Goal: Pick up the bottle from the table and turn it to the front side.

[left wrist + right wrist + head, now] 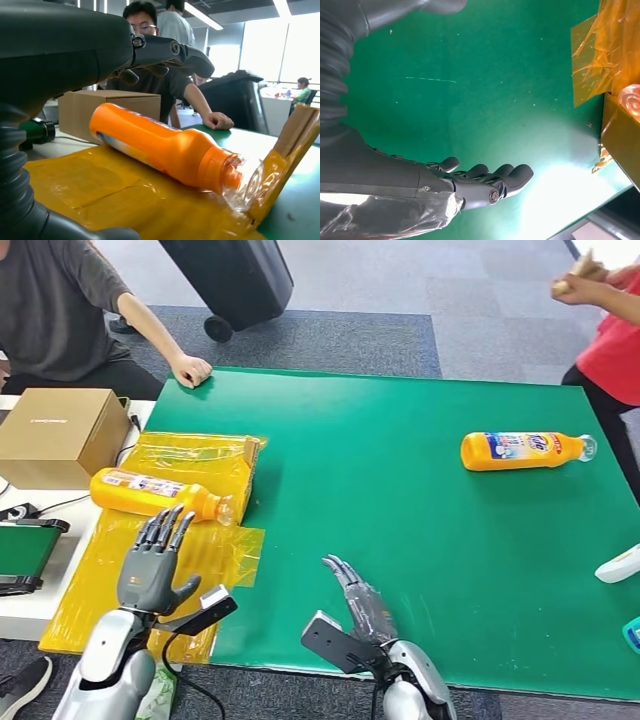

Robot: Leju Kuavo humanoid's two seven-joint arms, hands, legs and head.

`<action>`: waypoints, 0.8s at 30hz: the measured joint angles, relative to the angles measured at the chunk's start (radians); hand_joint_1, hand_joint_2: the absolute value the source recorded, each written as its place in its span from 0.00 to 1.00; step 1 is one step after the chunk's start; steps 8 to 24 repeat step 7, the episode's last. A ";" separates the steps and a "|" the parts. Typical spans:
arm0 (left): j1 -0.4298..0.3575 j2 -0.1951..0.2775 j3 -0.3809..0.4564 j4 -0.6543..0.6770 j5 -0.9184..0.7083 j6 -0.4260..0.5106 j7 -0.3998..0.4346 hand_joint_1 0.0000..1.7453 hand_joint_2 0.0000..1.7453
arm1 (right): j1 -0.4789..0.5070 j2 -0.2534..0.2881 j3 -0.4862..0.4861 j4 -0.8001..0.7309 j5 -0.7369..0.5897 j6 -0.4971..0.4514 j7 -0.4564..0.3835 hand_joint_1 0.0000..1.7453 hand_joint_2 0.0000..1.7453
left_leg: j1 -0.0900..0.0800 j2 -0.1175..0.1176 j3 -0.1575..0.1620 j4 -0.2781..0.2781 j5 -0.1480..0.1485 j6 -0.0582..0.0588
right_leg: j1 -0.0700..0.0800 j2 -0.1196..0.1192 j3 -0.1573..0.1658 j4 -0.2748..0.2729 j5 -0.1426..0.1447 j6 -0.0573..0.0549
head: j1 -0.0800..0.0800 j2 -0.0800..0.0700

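Probably we should take the bottle, lying on yellow film at the surface's left just beyond our empty, spread left hand, around its rigid, slick-looking orange midbody, right hand likewise empty.

Far bottle label text too small to read; white object cut off by right edge.

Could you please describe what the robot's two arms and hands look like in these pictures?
Both arms are glossy silver shells. The left hand and right hand are dark grey with darker, slender fingers. Each wrist carries a flat black bracket, the left one silver-tipped with a black cable below. The wrist views show grey ribbed covers.
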State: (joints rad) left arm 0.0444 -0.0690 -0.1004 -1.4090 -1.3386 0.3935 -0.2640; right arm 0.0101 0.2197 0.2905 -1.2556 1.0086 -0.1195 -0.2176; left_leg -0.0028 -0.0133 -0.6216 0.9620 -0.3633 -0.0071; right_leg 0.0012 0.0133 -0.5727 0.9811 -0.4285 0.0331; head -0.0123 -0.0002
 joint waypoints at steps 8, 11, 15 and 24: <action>0.052 -0.021 0.024 -0.101 0.315 -0.064 -0.153 0.00 1.00 | 0.016 0.000 -0.003 -0.010 -0.014 -0.010 0.011 0.00 1.00 | 0.000 0.000 0.000 0.000 0.000 0.000 | 0.000 0.000 0.000 0.000 0.000 0.000 | 0.000 0.000; 0.052 -0.021 0.024 -0.101 0.315 -0.064 -0.153 0.00 1.00 | 0.016 0.000 -0.003 -0.010 -0.014 -0.010 0.011 0.00 1.00 | 0.000 0.000 0.000 0.000 0.000 0.000 | 0.000 0.000 0.000 0.000 0.000 0.000 | 0.000 0.000; 0.052 -0.021 0.024 -0.101 0.315 -0.064 -0.153 0.00 1.00 | 0.016 0.000 -0.003 -0.010 -0.014 -0.010 0.011 0.00 1.00 | 0.000 0.000 0.000 0.000 0.000 0.000 | 0.000 0.000 0.000 0.000 0.000 0.000 | 0.000 0.000; 0.052 -0.021 0.024 -0.101 0.315 -0.064 -0.153 0.00 1.00 | 0.016 0.000 -0.003 -0.010 -0.014 -0.010 0.011 0.00 1.00 | 0.000 0.000 0.000 0.000 0.000 0.000 | 0.000 0.000 0.000 0.000 0.000 0.000 | 0.000 0.000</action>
